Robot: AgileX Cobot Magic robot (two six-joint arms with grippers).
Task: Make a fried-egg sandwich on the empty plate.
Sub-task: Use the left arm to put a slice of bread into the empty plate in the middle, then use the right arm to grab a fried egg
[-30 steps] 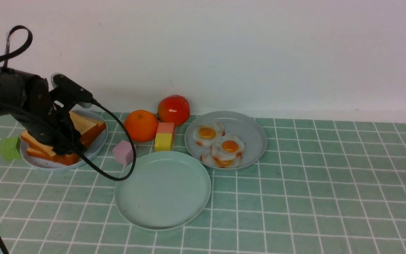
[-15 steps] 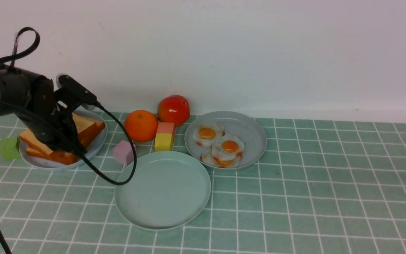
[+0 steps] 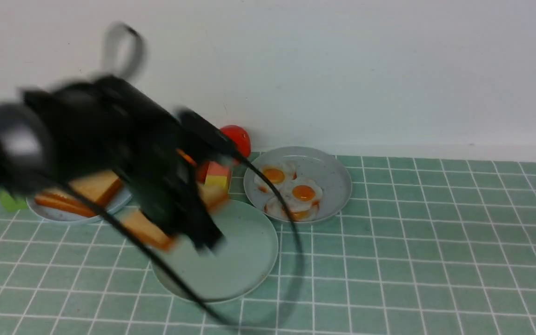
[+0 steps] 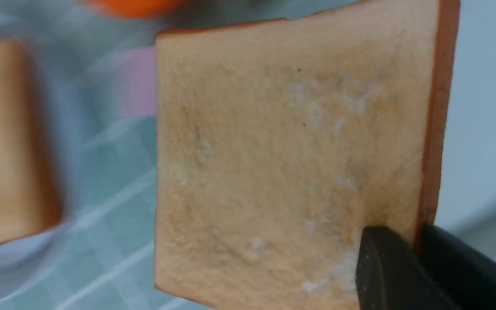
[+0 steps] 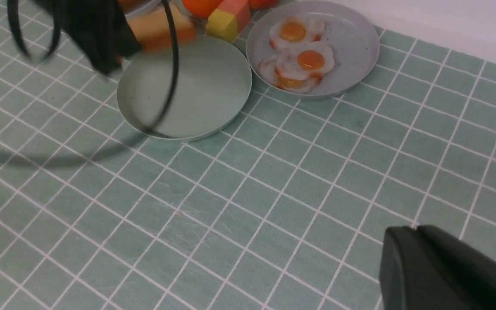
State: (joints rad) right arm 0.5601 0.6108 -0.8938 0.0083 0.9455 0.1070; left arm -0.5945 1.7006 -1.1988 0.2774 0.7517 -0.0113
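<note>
My left gripper (image 3: pixel 191 225) is motion-blurred and shut on one golden toast slice (image 3: pixel 148 231), held above the near-left rim of the empty mint-green plate (image 3: pixel 244 260). In the left wrist view the black fingers (image 4: pixel 385 267) clamp the slice (image 4: pixel 282 163) at its crust edge. More toast (image 3: pixel 93 187) stays on the light-blue plate (image 3: pixel 63 215) at the left. Three fried eggs (image 3: pixel 303 193) lie on the speckled grey plate (image 3: pixel 333 177). My right gripper (image 5: pixel 411 234) is shut and empty, high over bare tiles, out of the front view.
A tomato (image 3: pixel 241 138) and stacked pink and yellow blocks (image 3: pixel 217 177) stand behind the mint plate. A green cube (image 3: pixel 6 201) sits left of the bread plate. The orange (image 4: pixel 136 4) and pink cube (image 4: pixel 140 86) show in the left wrist view. A wall closes the back.
My left gripper lifted a toast slice off the bread plate and swung fast to the right, over the mint plate's left edge. The right arm's view gives no earlier frame.
</note>
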